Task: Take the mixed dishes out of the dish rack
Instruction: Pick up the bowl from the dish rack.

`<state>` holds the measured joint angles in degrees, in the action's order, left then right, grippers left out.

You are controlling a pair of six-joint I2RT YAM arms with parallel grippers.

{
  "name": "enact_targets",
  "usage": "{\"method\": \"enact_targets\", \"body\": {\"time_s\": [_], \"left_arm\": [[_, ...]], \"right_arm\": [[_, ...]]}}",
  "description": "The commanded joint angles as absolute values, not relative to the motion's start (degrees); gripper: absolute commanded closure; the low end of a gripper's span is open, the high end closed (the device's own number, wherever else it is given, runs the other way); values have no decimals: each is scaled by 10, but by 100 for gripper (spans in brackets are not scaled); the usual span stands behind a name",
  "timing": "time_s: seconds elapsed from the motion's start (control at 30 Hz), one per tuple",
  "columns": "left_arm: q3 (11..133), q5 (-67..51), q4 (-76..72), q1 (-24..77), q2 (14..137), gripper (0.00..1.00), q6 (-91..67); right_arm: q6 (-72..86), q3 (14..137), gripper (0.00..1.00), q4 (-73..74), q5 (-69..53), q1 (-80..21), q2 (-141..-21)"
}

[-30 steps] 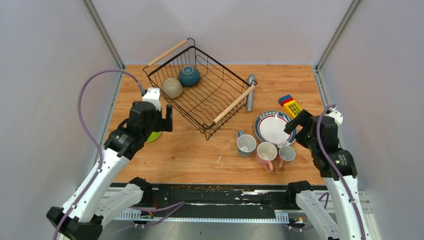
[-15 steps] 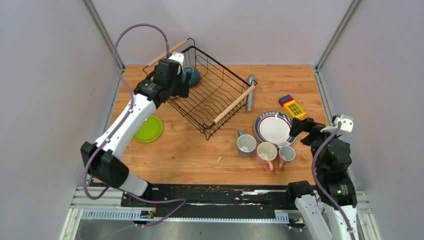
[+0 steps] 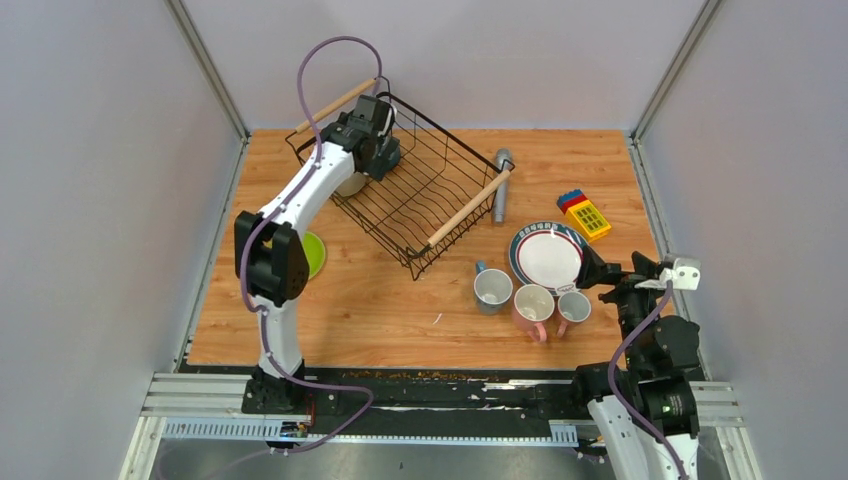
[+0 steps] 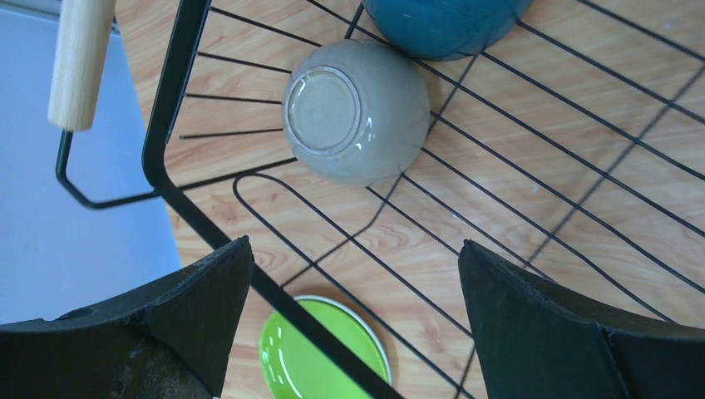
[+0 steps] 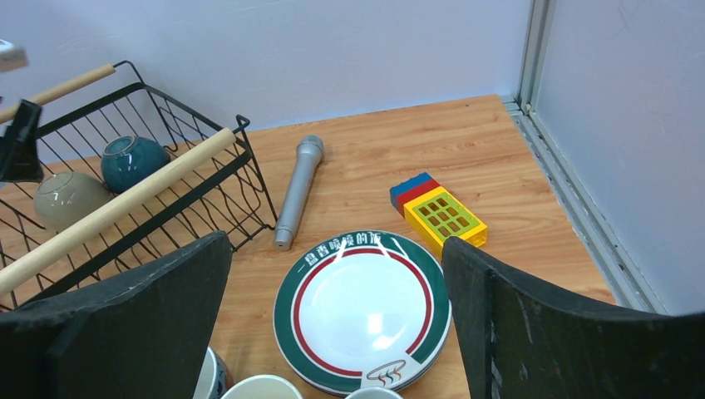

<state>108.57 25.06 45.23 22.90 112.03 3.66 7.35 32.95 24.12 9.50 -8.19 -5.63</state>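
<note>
**Your left gripper [image 4: 353, 249] hangs wide open over the dish rack [image 3: 470, 208], holding nothing.**

Below it and just ahead, between the spread fingers [image 4: 208, 299], the beige bowl [image 4: 357, 112] sits mouth down on the rack's wires with its foot ring facing up at you. The teal bowl [image 4: 441, 25] is just past it, also upside down. The lime-green plate [image 4: 324, 353] lies flat on the table on the near side of the fingers, outside the rack wall. The rack sits askew, and its two wooden handles run parallel from near-left to far-right. Your right gripper [image 5: 334, 245] is also spread and empty. The white plate [image 5: 362, 307] lies flat just ahead of it, and three mugs [image 3: 533, 302] stand upright to the left of that gripper.
</note>
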Motion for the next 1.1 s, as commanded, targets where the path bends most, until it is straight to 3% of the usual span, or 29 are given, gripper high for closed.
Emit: {"method": "enact_targets", "body": {"time_s": [0.0,0.43,1.07], "left_arm": [[1138,284,457,218,1166,0,100],[1185,323,388,214,1292,0,141],[1161,386,273,215,1372,0,196]], "right_arm": [[51,318,2,196,66,-82,-37],[33,299,2,189,65,-82,-2],[36,295,3,184,50,-82,-2]]}}
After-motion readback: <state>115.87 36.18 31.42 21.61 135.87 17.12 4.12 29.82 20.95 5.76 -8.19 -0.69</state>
